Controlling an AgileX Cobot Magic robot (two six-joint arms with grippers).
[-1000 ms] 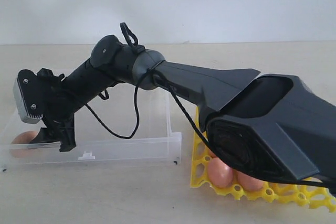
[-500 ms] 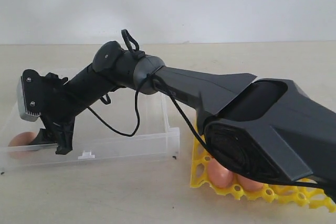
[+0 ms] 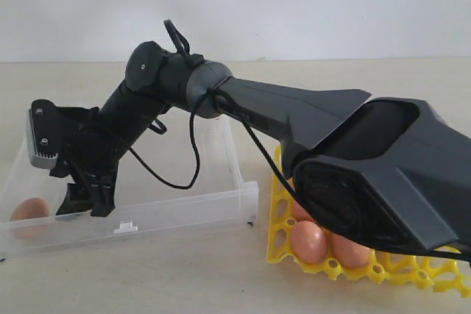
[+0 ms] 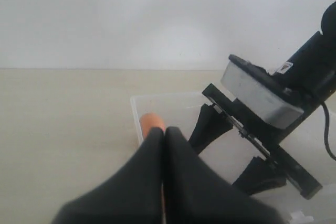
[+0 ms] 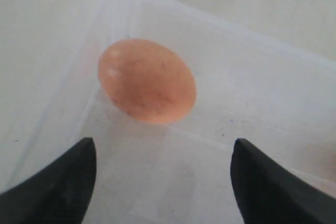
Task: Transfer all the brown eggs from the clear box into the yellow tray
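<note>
One brown egg (image 3: 29, 209) lies in the front left corner of the clear box (image 3: 184, 207). My right arm reaches across the exterior view, and its gripper (image 3: 87, 202) hangs open just right of that egg, not touching it. The right wrist view has the egg (image 5: 147, 80) against the box's corner, ahead of the open gripper (image 5: 163, 153), with nothing between the fingers. My left gripper (image 4: 164, 130) is shut and empty, and the egg (image 4: 151, 121) peeks out behind its tips. The yellow tray (image 3: 280, 251) at the right holds two visible eggs (image 3: 309, 241), others hidden by the arm.
The right arm's big dark housing (image 3: 383, 182) covers most of the yellow tray. A black cable (image 3: 193, 159) loops down from the arm over the box. The box's front tab (image 3: 126, 226) faces the beige tabletop (image 3: 169, 277).
The right gripper has drawn back to the right, away from the egg, staying open. The egg, earlier partly behind a finger, now shows whole. The left gripper has stayed shut.
</note>
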